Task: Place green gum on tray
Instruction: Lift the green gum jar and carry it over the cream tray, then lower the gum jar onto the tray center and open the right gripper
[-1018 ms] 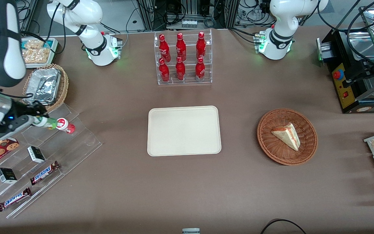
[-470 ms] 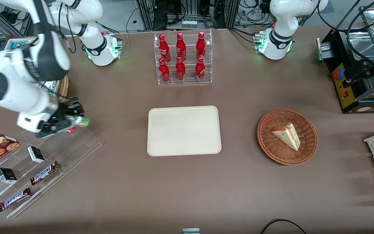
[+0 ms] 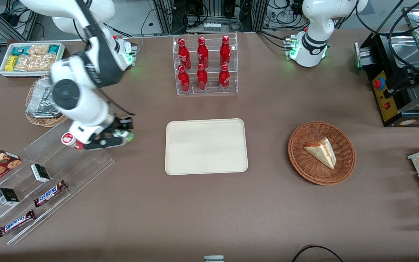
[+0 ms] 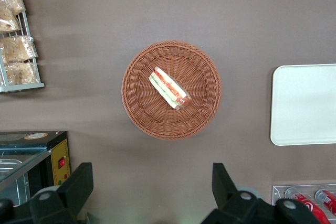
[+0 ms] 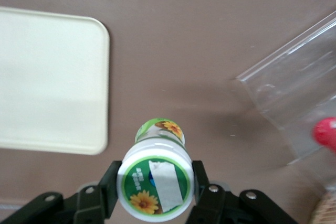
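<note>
Your pickup is done: the pincer (image 3: 124,135) is clenched on the green gum (image 5: 156,176) and hangs over bare table (image 3: 209,203), left of centre in the front view, just short of the tray (image 3: 206,146). Carrying over its rim and setting down remain. The gum is a small pale-green bottle with a white, sunflower-marked lid.

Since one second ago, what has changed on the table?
The gripper, shut on the green gum, has carried it off the clear stepped rack toward the tray; it is not yet over it. The red gum stays on the rack, and the tray has not moved.
</note>
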{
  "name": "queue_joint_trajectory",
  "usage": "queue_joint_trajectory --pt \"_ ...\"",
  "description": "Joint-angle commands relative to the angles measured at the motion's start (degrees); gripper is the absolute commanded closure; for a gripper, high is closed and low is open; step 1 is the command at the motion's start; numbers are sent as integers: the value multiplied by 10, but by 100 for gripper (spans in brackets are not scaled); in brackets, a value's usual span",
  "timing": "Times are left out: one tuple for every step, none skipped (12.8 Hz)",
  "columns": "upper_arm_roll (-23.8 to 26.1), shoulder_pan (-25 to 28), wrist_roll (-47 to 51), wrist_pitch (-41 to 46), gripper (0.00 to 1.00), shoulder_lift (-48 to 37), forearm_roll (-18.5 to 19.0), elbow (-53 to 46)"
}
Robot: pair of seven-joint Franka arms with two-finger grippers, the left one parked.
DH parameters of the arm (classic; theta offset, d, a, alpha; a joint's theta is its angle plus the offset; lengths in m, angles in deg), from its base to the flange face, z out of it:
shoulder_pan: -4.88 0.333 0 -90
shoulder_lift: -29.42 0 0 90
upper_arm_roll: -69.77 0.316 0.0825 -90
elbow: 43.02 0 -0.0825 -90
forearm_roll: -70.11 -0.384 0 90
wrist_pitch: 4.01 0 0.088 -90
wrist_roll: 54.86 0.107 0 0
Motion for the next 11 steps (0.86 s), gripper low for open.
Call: queue_joint_trajectory --pt "-6 46 97 -2 100 59 -11 -65" --pt "-6 64 137 -2 100 82 -10 -89" --pt "-5 80 173 -3 100 106 -11 -113" --pt "-5 90 207 -4 100 129 -12 -134" --pt "-5 107 242 -11 100 152 -12 -159" --pt "-5 120 271 -23 100 173 -12 -179" --pt "-5 131 297 -38 100 194 -19 -195" --pt "-5 139 312 -51 100 211 -25 -210" --pt "-5 148 324 -61 100 230 -26 -226" --pt "-5 156 334 -66 100 246 -26 -239" --pt "-5 161 339 -72 100 258 -26 -246"
